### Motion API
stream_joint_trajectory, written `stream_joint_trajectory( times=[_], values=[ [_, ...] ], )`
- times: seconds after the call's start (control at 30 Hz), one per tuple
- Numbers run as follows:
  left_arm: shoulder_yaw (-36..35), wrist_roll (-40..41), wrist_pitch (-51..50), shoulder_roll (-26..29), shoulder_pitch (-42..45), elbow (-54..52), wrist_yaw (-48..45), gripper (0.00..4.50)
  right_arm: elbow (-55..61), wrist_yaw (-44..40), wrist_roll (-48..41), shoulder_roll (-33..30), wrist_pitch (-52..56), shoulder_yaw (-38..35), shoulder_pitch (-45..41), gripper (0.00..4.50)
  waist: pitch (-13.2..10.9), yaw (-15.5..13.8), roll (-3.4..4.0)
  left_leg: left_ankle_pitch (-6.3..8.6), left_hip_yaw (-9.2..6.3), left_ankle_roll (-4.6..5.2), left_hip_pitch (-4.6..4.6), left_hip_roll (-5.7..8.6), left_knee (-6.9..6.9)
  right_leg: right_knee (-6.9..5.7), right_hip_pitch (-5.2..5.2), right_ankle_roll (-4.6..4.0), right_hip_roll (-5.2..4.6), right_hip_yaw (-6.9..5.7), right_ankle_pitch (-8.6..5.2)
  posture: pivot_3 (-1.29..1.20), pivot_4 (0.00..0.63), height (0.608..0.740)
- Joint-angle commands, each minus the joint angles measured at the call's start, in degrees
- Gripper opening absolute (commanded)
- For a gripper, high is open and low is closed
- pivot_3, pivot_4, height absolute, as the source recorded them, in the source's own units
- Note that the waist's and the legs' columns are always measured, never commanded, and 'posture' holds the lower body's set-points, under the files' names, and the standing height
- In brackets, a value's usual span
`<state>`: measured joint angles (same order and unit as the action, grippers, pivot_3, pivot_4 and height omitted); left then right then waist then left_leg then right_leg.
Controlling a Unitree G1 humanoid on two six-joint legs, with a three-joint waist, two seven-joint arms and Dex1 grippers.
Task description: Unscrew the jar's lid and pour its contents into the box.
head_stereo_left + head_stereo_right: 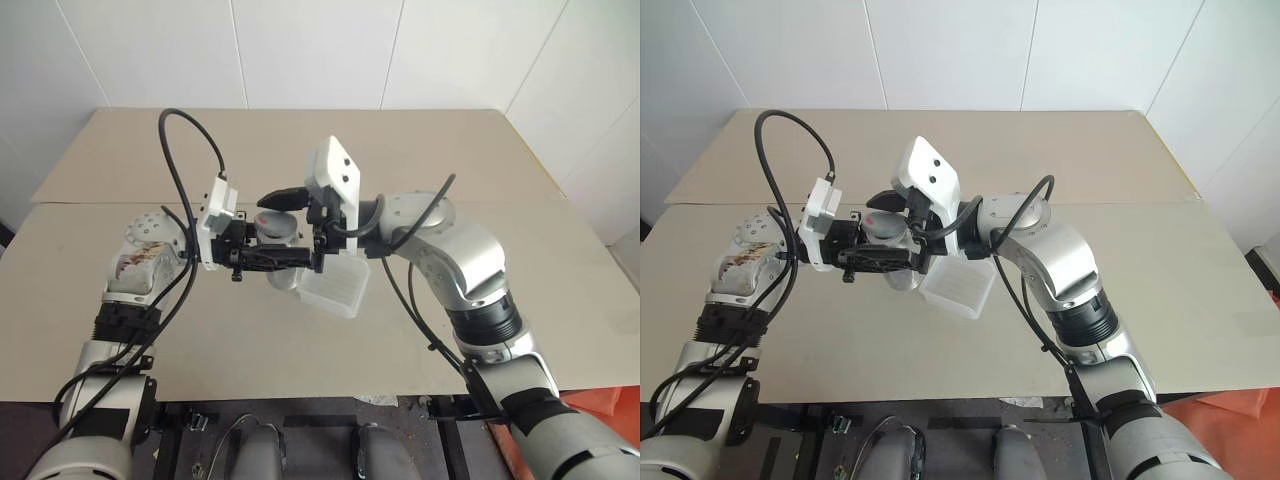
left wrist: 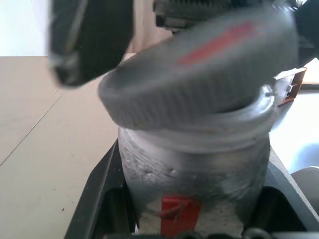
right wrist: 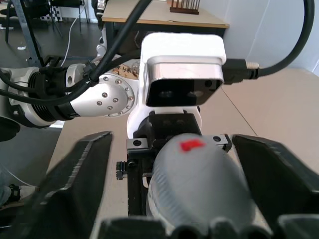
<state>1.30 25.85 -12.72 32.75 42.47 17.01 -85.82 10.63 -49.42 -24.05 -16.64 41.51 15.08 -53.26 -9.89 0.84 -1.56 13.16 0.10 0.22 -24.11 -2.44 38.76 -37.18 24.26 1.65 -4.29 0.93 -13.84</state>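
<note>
My left gripper (image 1: 282, 250) is shut on the jar (image 2: 194, 169), a silvery-grey cylinder with a red mark on its side, held upright above the table. The lid (image 2: 199, 74), grey with a touch of red, sits tilted on the jar's mouth. My right gripper (image 3: 174, 191) reaches in from the right, open, with one black finger on each side of the lid (image 3: 199, 179) and a gap between them and it. The box (image 1: 335, 285), a translucent white tray, lies on the table just below and right of the jar. The contents are hidden inside the jar.
Two beige tabletops (image 1: 150, 330) meet at a seam running across the middle. White walls stand behind the far table. An orange object (image 1: 612, 400) sits past the table's front right corner. Black cables (image 1: 185, 150) loop above my left wrist.
</note>
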Motion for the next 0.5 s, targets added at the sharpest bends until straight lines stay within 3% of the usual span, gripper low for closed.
stream_joint_trajectory(
  times=[0.03, 0.5],
  values=[
    [-1.18, 0.75, 0.71, 0.38, 1.43, -0.79, -0.05, 1.98, 3.67, 0.52, -2.25, -0.17, 0.69, -2.72, -1.13, 4.48, 0.0, 0.0, 0.0, 0.0, 0.0, 0.0, 0.0, 0.0, 0.0, 0.0, 0.0, 0.0, 0.0, 0.0, 0.0, 0.0, 0.15, 0.74],
    [-1.07, 0.55, 1.34, -0.01, 1.78, 0.16, -0.14, 1.98, 3.69, 1.17, -2.83, -2.06, 1.33, -3.84, -0.85, 4.48, 0.0, 0.01, 0.0, 0.0, 0.0, 0.0, 0.0, 0.0, 0.0, 0.01, 0.0, 0.0, 0.0, 0.0, 0.0, 0.0, 0.15, 0.74]
  ],
)
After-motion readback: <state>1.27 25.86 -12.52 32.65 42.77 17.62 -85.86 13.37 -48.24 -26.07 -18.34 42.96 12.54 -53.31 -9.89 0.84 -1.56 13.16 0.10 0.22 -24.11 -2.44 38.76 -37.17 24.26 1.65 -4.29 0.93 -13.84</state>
